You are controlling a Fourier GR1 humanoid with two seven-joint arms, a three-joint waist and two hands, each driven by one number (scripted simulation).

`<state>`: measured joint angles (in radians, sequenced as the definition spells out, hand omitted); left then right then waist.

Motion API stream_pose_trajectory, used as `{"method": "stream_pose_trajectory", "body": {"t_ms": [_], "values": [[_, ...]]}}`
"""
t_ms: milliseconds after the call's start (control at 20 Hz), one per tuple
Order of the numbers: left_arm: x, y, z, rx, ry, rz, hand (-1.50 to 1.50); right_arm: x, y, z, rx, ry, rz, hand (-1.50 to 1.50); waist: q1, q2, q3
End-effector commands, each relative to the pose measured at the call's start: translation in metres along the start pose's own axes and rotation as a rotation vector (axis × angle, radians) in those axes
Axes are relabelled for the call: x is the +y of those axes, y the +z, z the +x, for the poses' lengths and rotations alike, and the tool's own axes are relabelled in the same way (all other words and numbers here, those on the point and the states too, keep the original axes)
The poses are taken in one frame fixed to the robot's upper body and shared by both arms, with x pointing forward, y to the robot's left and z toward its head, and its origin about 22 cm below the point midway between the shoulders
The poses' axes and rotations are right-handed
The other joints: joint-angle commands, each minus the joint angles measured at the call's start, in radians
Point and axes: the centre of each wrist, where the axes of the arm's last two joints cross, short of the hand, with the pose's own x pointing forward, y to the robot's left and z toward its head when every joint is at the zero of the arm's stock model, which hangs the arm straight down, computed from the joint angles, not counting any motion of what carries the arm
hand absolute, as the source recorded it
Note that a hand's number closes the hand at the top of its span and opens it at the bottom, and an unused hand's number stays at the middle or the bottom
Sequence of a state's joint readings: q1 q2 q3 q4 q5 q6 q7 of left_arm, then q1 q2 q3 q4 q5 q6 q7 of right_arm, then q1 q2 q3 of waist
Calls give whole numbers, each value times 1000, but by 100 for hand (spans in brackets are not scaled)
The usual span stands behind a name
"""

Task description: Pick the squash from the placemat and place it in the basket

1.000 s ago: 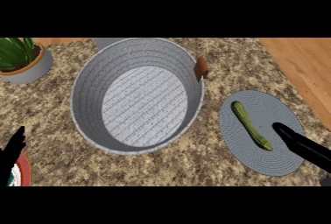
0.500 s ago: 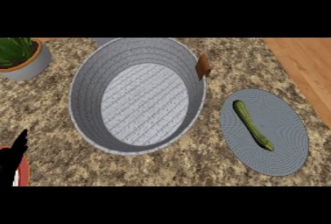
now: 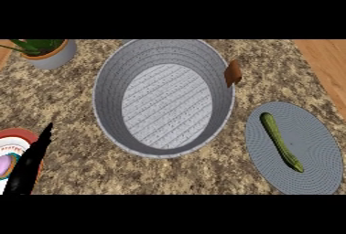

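A long green squash (image 3: 281, 147) lies lengthwise on the round grey placemat (image 3: 316, 160) at the right. The large grey basket (image 3: 113, 77) stands in the middle of the counter with nothing inside it. My left hand (image 3: 28, 165) shows at the lower left edge, fingers straight and pointing up, well apart from the squash and the basket. My right hand is out of the picture.
A potted green plant (image 3: 45, 51) sits at the top left corner. A small brown handle is attached to the basket's right rim. A red-rimmed plate (image 3: 17, 137) lies under my left hand. The wooden floor (image 3: 327, 59) begins past the counter's right edge.
My right hand, at the placemat's lower right one second ago, has left the view. The left hand has come further up into view. The squash has not moved on the placemat.
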<state>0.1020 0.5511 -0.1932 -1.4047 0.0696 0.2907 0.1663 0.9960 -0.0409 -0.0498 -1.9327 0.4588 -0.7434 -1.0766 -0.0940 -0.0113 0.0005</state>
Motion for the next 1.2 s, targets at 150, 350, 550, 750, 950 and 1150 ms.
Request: {"method": "stream_pose_trajectory", "body": {"t_ms": [150, 350, 550, 750, 950, 1150], "values": [[-19, -16, 27, -32, -11, -41, 0, 13, 38, 22, -49, 122, -2, -150, 51, 3, 1], [-19, -17, 28, -29, -38, -52, 0, 17, 39, -3, -26, 110, -16, -150, 65, 3, 1], [-30, -19, 30, -45, -16, -60, 0, 37, 17, -24, 3, 70, -64, -150, 83, 8, 0], [-31, -22, 13, -37, -30, -54, 0, 42, 8, -18, -17, 71, -88, -150, 86, 10, -1], [-31, -31, 21, -34, -25, -70, 0, 51, 1, -44, -5, 81, -114, -150, 84, 10, 0], [-22, -16, 24, -65, -32, -69, 0, 62, -9, -48, -19, 99, -109, -150, 95, 9, 0]]}}
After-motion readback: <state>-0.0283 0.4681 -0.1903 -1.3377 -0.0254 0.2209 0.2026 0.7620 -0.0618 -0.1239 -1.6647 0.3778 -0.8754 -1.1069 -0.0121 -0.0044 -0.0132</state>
